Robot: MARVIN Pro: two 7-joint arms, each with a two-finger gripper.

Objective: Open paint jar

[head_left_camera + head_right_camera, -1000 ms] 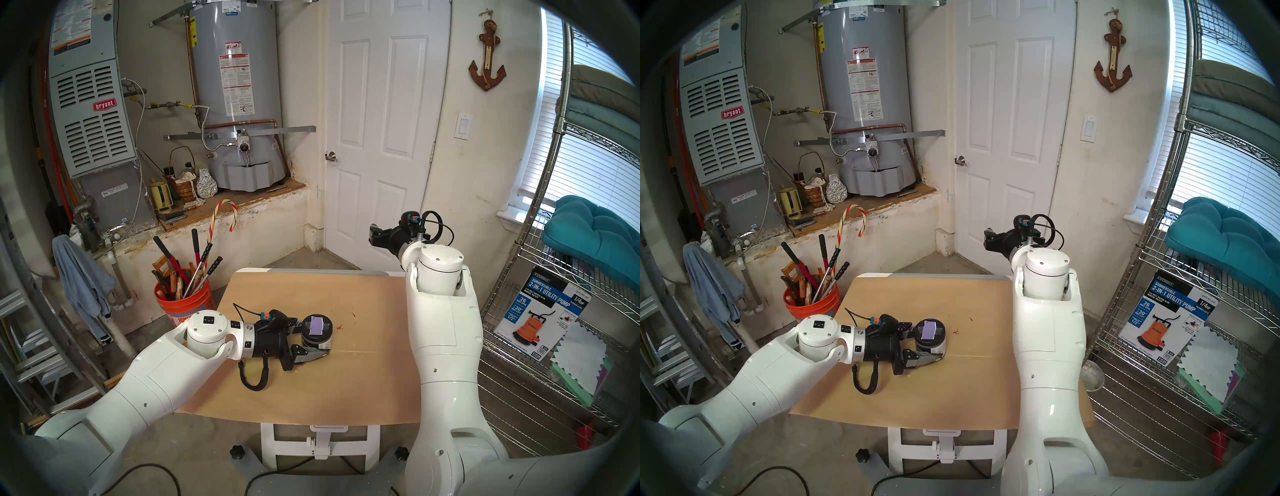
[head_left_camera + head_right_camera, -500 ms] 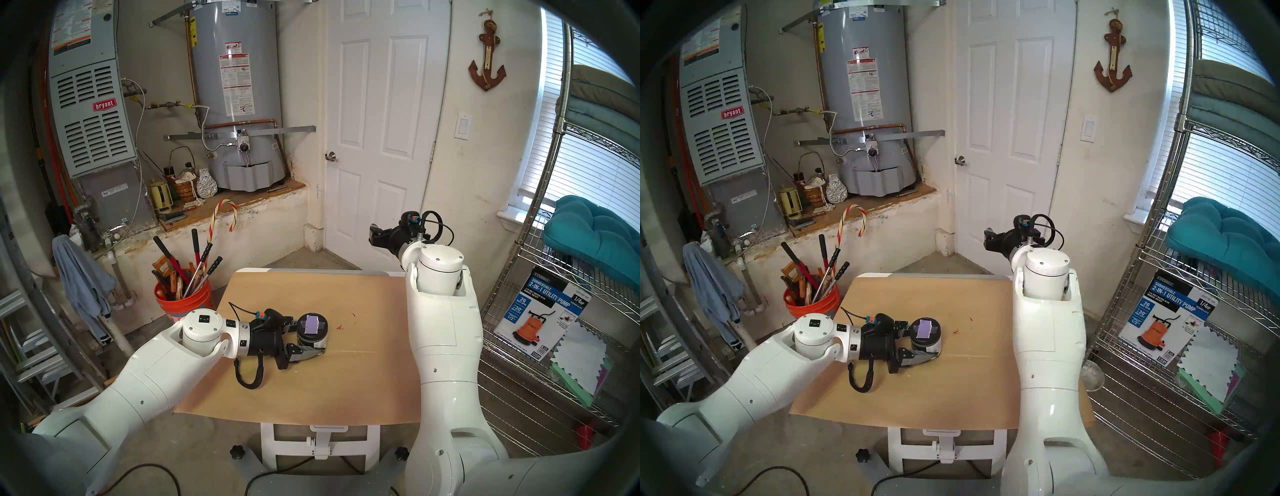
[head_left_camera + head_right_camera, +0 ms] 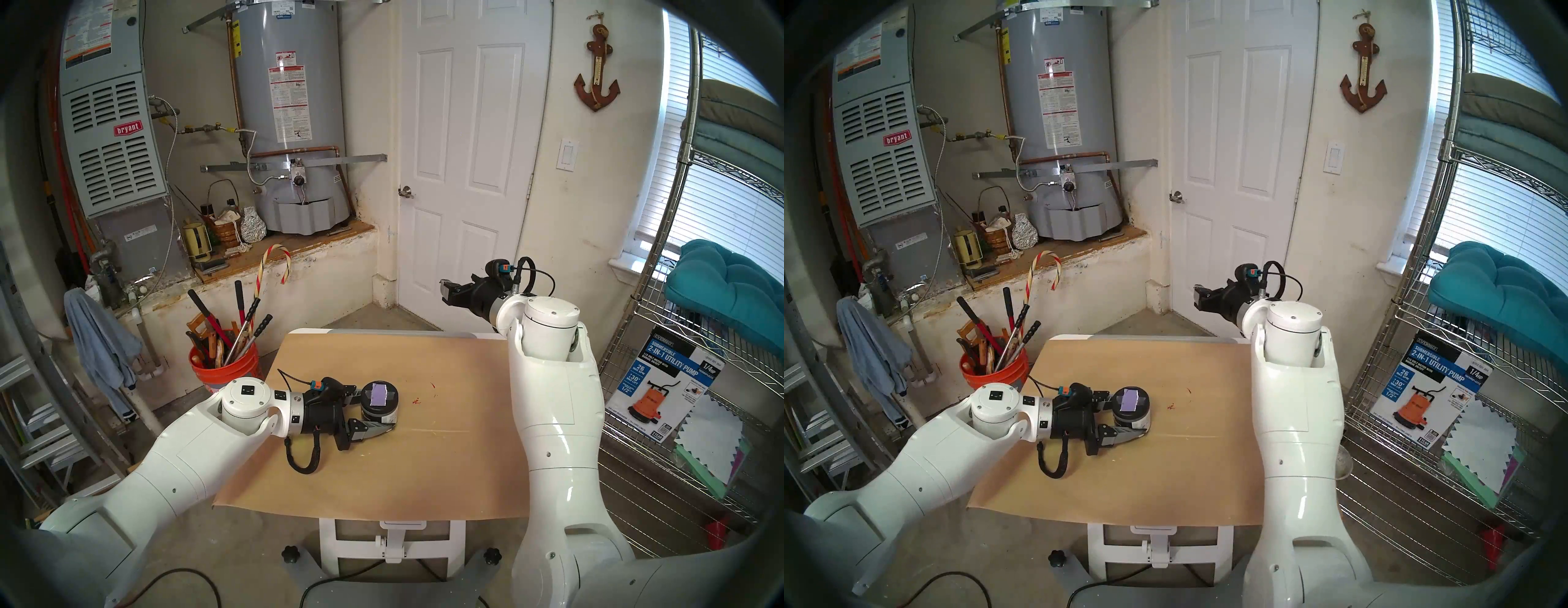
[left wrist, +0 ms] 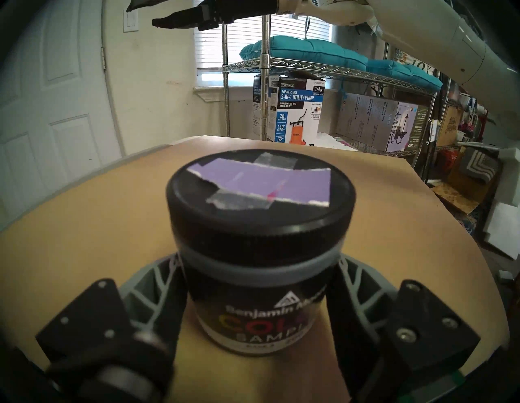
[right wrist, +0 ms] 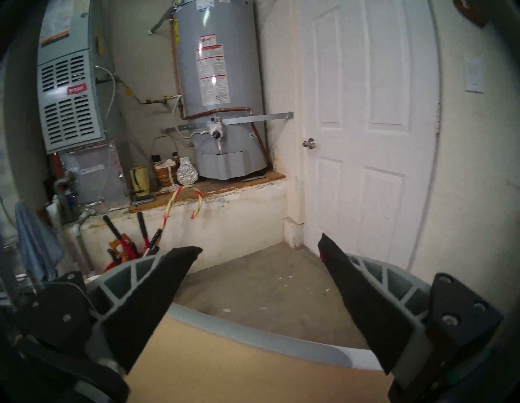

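**Jar braced, lid not yet taken**

Item: jar (image 3: 379, 406), squat, dark printed label, black lid (image 4: 259, 194) bearing a taped lavender swatch (image 3: 379, 395). It is stood upright on the tan table (image 3: 382, 479), left of centre. The lid is seen fully seated; no gap at the rim is visible.

Left gripper (image 4: 260, 284): brought in from the side, almost level, and clamped on the jar's body below the lid. Grey fingers (image 4: 157, 284) are pressed to both flanks in the left wrist view.

Right gripper (image 5: 260, 250): held high over the far right corner of the table, well apart from the jar, aimed toward the door (image 3: 471, 161). Its claw is spread wide and nothing is held.

Step in hand, as judged: the bracing of the jar is done; the lid has yet to be approached.

Next move, as judged: the right gripper is to be swung over the jar, pointed down, centred on the lid, closed on its rim and twisted while the left grip is kept firm. A slipping body or an off-centre hold would likely spoil the turn.
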